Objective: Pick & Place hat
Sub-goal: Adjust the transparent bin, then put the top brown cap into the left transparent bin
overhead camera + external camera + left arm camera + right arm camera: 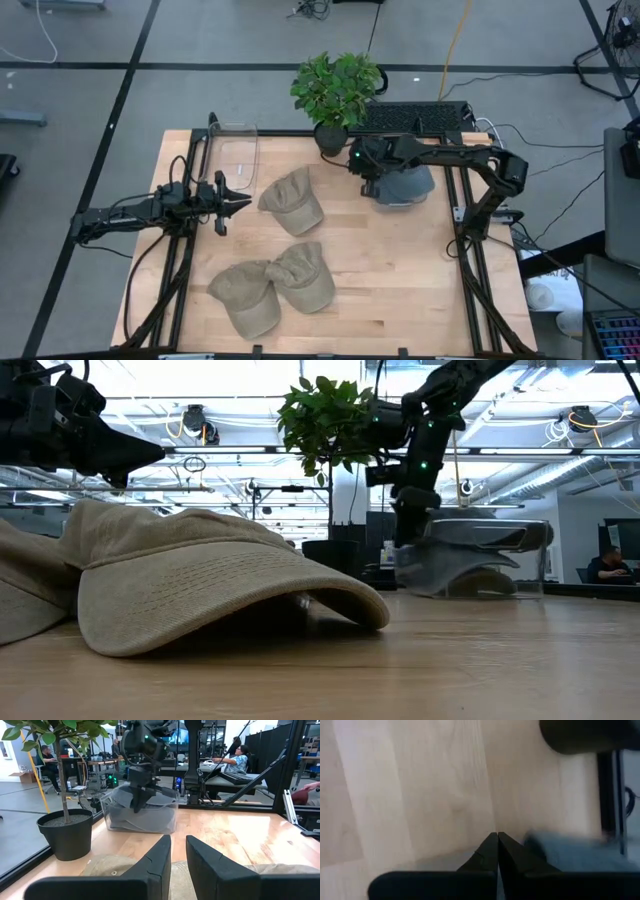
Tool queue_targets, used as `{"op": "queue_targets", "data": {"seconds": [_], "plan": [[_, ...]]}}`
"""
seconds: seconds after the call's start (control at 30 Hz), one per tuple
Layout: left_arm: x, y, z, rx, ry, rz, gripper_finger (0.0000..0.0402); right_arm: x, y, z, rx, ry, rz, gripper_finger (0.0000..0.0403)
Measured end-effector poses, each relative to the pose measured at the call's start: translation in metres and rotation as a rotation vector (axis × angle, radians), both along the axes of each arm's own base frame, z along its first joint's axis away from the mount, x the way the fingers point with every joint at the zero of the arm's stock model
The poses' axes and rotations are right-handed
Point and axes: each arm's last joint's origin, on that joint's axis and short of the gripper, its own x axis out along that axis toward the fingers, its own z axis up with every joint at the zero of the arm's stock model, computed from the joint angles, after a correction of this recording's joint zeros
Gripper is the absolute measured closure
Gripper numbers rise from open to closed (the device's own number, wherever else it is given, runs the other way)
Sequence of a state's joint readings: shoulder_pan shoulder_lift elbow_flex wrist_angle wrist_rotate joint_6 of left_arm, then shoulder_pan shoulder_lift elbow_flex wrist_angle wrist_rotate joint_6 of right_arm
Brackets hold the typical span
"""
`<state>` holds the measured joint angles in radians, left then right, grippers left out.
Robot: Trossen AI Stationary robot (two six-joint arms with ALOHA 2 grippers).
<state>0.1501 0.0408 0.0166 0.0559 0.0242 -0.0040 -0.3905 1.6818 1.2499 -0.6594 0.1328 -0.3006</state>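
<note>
A grey hat (408,186) lies at the table's far right inside a clear bin (167,817), as the left wrist view shows. My right gripper (375,186) stands over the hat's left end, pointing down, with its fingers shut (496,836). Three tan hats lie on the wood: one in the middle (293,200) and two overlapping ones near the front (305,275) (245,298). My left gripper (238,203) is open and empty, level above the table just left of the middle tan hat (105,865). My right gripper comes from above, pointing down, and its shut fingers (140,800) reach into the bin at the grey hat's end (131,812) toward the table's left. The fingers hide the place of contact, so the part it has cannot be told. The hat's underside is low by the table (470,585).
A potted plant (335,90) stands at the far edge, just behind my right gripper. An empty clear bin (238,150) sits at the far left. A black device (415,117) lies behind the grey hat. Bare wood lies in the middle right (400,270).
</note>
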Motion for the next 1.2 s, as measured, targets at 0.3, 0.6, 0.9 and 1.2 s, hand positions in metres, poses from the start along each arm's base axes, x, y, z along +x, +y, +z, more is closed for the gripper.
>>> {"op": "queue_targets", "data": {"seconds": [0.3,0.6,0.9,1.2], "plan": [[0.000,0.000,0.000,0.000,0.000,0.000,0.0334,-0.005,0.004,0.006,-0.018,0.028,-0.005,0.0403],[0.000,0.000,0.000,0.000,0.000,0.000,0.0334,-0.015,-0.002,0.011,0.002,0.035,-0.055,0.0403],[0.000,0.000,0.000,0.000,0.000,0.000,0.0334,-0.018,0.043,0.065,-0.034,-0.229,0.102,0.0403],[0.000,0.000,0.000,0.000,0.001,0.000,0.0334,-0.058,0.134,0.067,0.027,-0.557,0.505,0.0403]]}}
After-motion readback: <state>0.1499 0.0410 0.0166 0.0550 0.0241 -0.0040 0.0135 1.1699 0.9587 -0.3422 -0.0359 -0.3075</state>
